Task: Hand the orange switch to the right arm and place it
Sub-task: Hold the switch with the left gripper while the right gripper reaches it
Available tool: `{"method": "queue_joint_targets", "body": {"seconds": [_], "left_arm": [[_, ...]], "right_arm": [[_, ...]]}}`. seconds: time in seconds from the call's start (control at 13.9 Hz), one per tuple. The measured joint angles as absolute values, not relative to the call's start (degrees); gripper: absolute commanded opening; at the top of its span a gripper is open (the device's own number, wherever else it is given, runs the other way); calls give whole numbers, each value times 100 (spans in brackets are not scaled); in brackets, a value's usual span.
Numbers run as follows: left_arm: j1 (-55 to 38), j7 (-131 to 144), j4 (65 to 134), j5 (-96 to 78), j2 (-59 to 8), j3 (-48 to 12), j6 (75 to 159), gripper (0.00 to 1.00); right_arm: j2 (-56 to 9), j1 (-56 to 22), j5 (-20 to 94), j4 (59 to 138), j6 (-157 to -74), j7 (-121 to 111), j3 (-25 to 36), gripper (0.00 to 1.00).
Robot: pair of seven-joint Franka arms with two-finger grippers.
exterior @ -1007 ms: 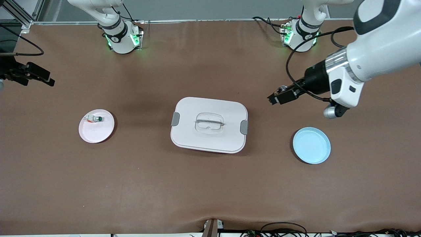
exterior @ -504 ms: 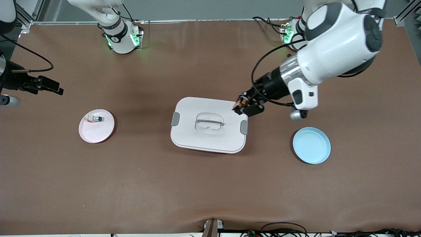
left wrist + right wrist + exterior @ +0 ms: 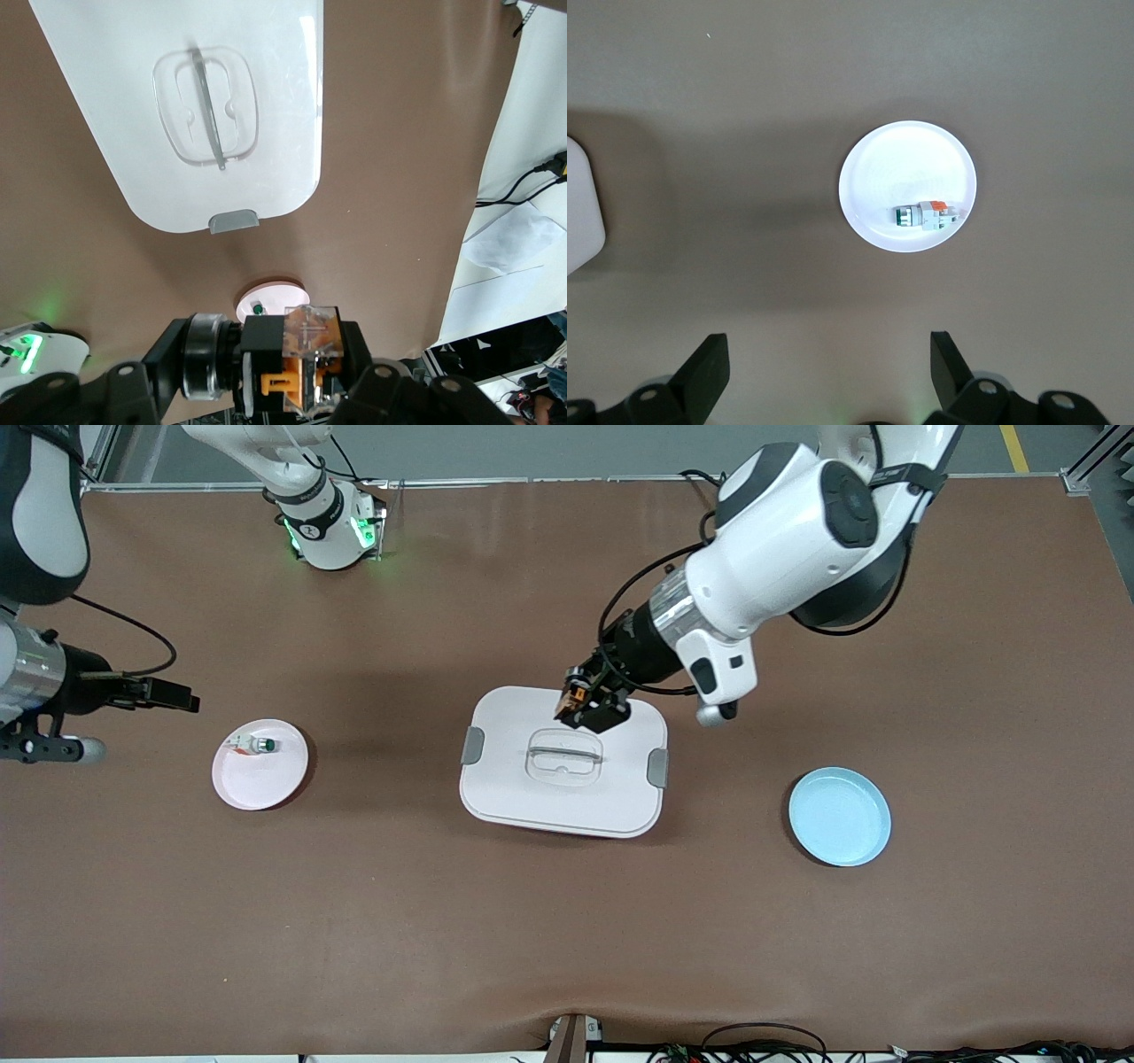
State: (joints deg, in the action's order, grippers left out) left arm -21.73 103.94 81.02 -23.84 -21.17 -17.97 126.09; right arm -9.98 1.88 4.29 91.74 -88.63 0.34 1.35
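1. Brown matte cloth covers the surface [image 3: 532,921], with a slight ripple along its edge nearest the front camera.
2. The orange switch [image 3: 576,691] is up in the air, pinched in the left gripper [image 3: 580,701] over the white box [image 3: 532,797], above the lid's edge that lies farthest from the front camera.
3. In the left wrist view the switch [image 3: 306,359] is a small blocky piece with a clear top and an orange body; its long axis cannot be made out.
4. The left gripper's black fingers are pressed onto the switch, with the arm reaching in from its own base end.
5. The box is a rounded rectangle of smooth white plastic, with grey clips [image 3: 657,768] at its short ends and a recessed clear handle [image 3: 564,756] in the lid.
6. Toward the right arm's end sits a pale pink round plate [image 3: 257,784] carrying a small white part with a green top [image 3: 261,745].
7. The right gripper [image 3: 173,693] hovers over bare cloth beside that plate, its fingers [image 3: 709,372] spread wide and holding nothing.
8. A light blue round plate [image 3: 840,817] lies toward the left arm's end, well apart from the box.
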Motion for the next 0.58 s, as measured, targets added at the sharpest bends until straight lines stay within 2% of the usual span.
{"method": "queue_joint_targets", "body": {"seconds": [0.22,0.58], "left_arm": [[-2395,10850,8102,-2367,-2358,-1793,13104,39],[-2516,11079,8100,-2227,-2464,-1788,13179,39]], "right_arm": [[-1028,68,1014,9156,-8936,22,100,100],[-1037,-390,2856,9402,-9255,22,64,100]]}}
